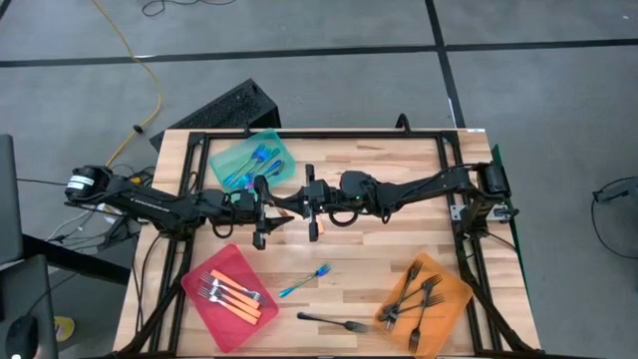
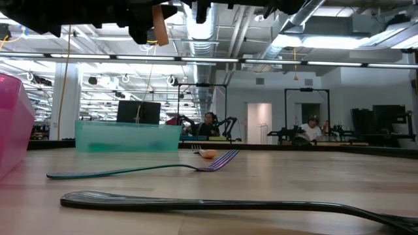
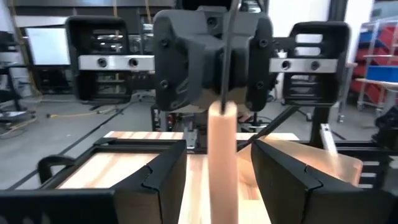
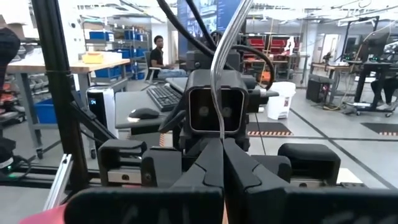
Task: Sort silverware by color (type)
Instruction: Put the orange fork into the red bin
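Observation:
An orange-handled fork is held upright in the air over the middle of the table. My right gripper reaches in from the right and is shut on it. My left gripper faces it from the left, open. Its fingers stand on either side of the orange handle without touching it. A blue fork and a black fork lie flat on the table toward the near edge. My right gripper pinches the fork's thin metal neck between its two shut fingers. The fingers come in level from the table's right side and lie across the fork. The fork stands upright and clear of the table, with its orange handle hanging below.
A teal tray with blue forks stands at the far left. A red tray with orange-handled forks is at the near left, and an orange tray with black forks at the near right. A black frame borders the table.

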You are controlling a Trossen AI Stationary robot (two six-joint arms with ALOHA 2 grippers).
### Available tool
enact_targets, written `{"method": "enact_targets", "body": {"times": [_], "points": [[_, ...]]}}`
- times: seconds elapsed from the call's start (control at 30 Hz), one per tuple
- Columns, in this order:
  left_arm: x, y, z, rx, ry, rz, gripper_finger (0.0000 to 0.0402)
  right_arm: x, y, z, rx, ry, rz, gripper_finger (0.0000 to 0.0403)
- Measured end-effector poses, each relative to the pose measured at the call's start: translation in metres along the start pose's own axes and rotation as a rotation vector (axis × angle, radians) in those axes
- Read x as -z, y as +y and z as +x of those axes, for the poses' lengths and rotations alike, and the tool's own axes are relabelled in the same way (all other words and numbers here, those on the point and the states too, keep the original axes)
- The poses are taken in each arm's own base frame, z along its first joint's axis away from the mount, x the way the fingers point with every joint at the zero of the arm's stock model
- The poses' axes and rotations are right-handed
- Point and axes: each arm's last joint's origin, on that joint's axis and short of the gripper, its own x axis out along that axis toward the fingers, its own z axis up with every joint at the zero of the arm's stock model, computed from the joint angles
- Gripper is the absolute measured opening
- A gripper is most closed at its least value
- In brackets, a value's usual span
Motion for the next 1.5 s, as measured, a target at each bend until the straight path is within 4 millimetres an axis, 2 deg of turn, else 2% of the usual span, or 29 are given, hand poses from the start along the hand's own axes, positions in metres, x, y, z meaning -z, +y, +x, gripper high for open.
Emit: {"method": "enact_targets", "body": {"times": [0.17, 0.43, 0.57, 0.67, 0.77, 0.9, 0.97, 1.1, 1.23, 1.33, 1.5], "points": [[0.0, 0.0, 0.0, 0.012, 0.001, -0.007, 0.0135, 0.001, -0.001, 0.0, 0.003, 0.007, -0.001, 0.0014], [0.0, 0.0, 0.0, 0.004, 0.001, -0.001, 0.0015, 0.001, -0.01, -0.001, 0.024, 0.011, -0.005, 0.0014], [0.001, 0.001, 0.0, -0.041, 0.007, 0.005, 0.0002, 0.004, -0.012, -0.001, 0.026, 0.037, -0.005, 0.0017], [0.001, 0.001, -0.001, -0.048, 0.02, 0.025, 0.0002, 0.003, -0.013, -0.006, 0.026, 0.119, -0.028, 0.0052], [-0.001, 0.002, -0.001, -0.074, 0.009, 0.034, 0.0001, -0.006, -0.014, -0.015, 0.027, 0.192, -0.043, 0.0091], [0.0, 0.004, -0.002, -0.118, 0.022, 0.04, 0.0003, -0.002, -0.013, -0.03, 0.042, 0.406, -0.087, 0.0135], [-0.001, 0.004, -0.002, -0.138, 0.013, 0.04, 0.0007, 0.011, -0.016, -0.035, 0.058, 0.53, -0.093, 0.0155], [-0.001, 0.004, -0.002, -0.141, 0.02, 0.056, 0.0029, 0.044, -0.015, -0.031, 0.002, 0.684, -0.141, 0.019], [0.0, 0.004, -0.002, -0.142, 0.024, 0.039, 0.0064, 0.079, -0.015, -0.022, 0.054, 0.759, -0.035, 0.021], [0.001, 0.004, -0.002, -0.143, 0.04, 0.042, 0.0091, 0.101, -0.02, -0.019, 0.197, 0.816, -0.007, 0.0212], [0.002, 0.005, -0.002, -0.165, 0.049, 0.016, 0.0126, 0.115, -0.03, -0.023, 0.517, 0.86, -0.039, 0.0208]]}}
